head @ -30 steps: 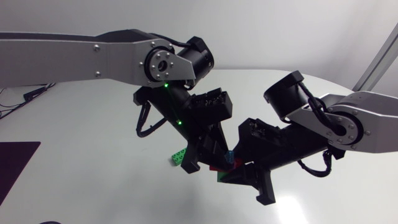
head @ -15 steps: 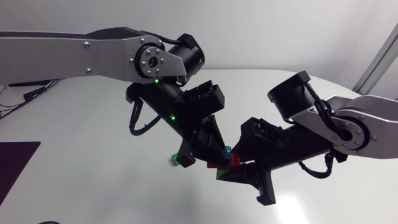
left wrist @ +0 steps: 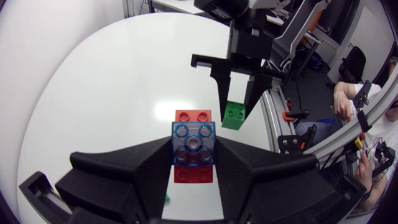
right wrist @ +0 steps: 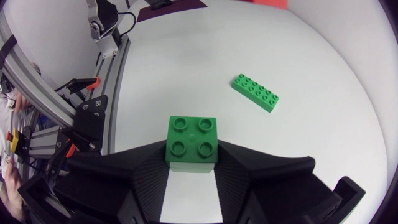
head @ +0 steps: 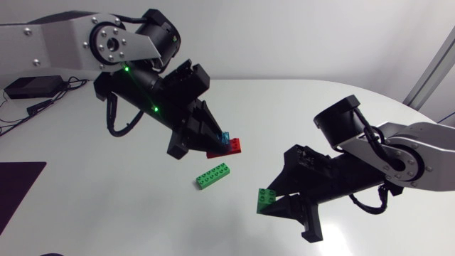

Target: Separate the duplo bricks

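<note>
Above the desk (head: 85, 178), the left claw (head: 213, 146) is clenched on a blue brick (head: 225, 138) stacked on a red brick (head: 231, 147), both held off the surface. Well apart from it, the right claw (head: 281, 206) grips a square green brick (head: 267, 200) from two sides. Between the two claws, a long green brick (head: 214, 176) lies flat on the desk.
</note>
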Tool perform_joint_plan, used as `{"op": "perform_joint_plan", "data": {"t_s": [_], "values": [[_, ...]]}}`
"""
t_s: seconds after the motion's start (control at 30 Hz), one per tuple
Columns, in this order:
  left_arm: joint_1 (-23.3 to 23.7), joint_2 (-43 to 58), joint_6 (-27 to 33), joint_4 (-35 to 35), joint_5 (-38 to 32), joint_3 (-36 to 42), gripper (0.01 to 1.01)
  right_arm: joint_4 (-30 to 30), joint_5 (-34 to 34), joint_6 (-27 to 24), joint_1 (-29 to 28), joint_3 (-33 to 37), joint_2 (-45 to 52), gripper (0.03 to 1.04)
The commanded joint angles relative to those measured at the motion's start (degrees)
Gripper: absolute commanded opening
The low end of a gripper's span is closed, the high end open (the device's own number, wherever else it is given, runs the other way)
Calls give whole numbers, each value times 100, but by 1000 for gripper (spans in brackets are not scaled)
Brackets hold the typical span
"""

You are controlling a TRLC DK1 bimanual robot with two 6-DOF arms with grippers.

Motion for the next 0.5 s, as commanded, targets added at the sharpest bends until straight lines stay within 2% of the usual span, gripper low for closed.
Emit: {"op": "perform_joint_plan", "data": {"t_s": [0.0,0.23,0.47], "values": [[-107,-7,47,134,-154,-449,315,-28,-46,-65,-150,-82,-41,367],[-555,99,-76,908,-1094,-1381,315,244,-64,-38,-624,-153,3,369],[-1012,433,-208,1400,-1595,-1864,315,385,-143,58,-835,-188,-14,369]]}}
